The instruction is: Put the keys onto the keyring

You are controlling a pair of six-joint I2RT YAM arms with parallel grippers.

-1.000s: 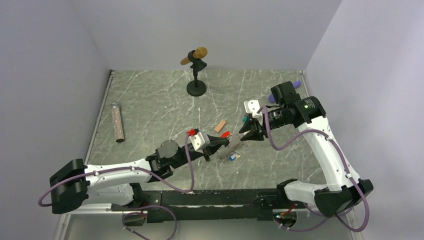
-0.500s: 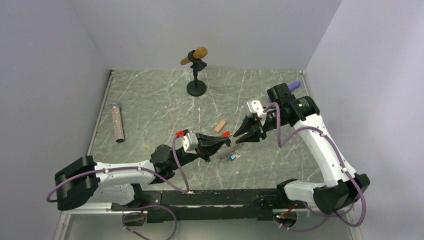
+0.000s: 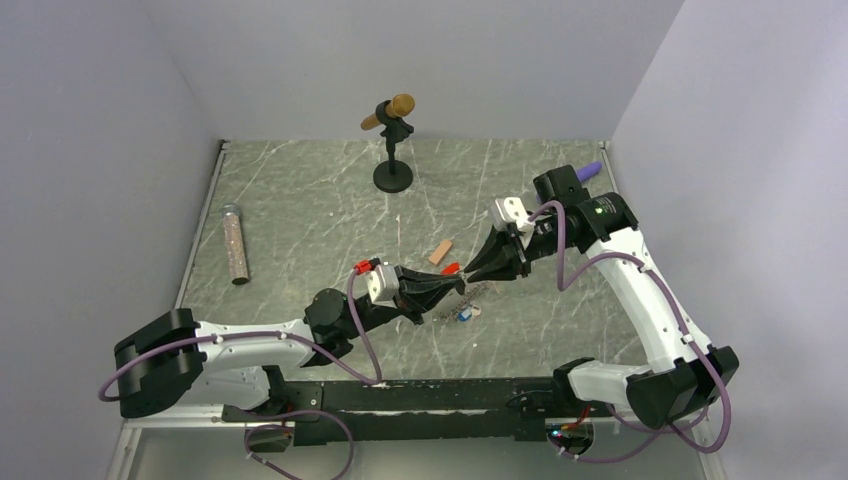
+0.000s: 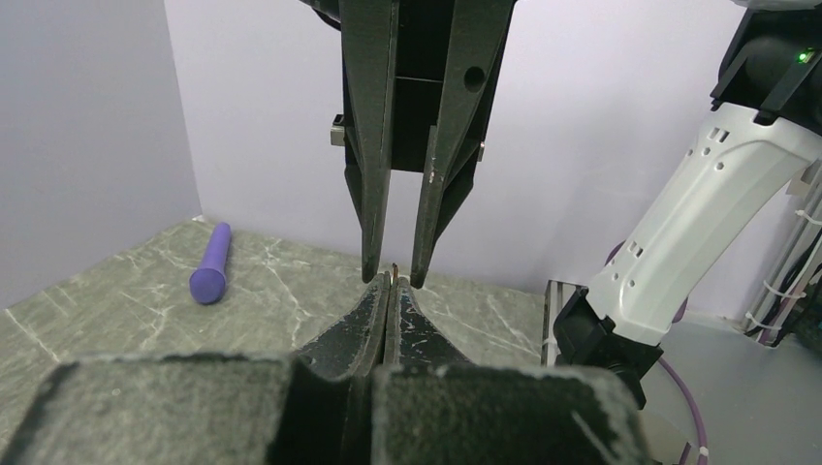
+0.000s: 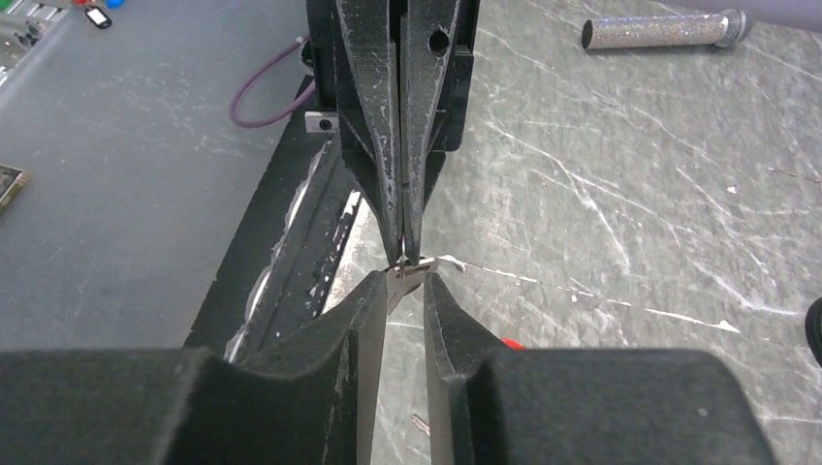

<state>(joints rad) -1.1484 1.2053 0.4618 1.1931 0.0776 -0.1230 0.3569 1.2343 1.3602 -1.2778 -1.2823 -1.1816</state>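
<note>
Key point(image 5: 407, 269) is pinched in my tightly clamped left gripper point(image 4: 388, 283) over the middle of the tabletop point(image 3: 300, 200); my right gripper point(image 5: 404, 287) has just closed in, fingers slightly parted around it for handover. Keyring point(image 3: 462, 312) lies beneath, unthreaded.

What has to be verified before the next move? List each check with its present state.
1. Left gripper jaws shut on the small silvery piece: ok.
2. That piece is a key: cannot tell, too small.
3. Right gripper jaws apart, one on either side of the piece: ok.
4. Right jaws gripping the piece: not ok, a gap shows.
5. Keyring on the table, beside the meeting tips: ok.
6. Red clip open for threading: cannot tell.
</note>
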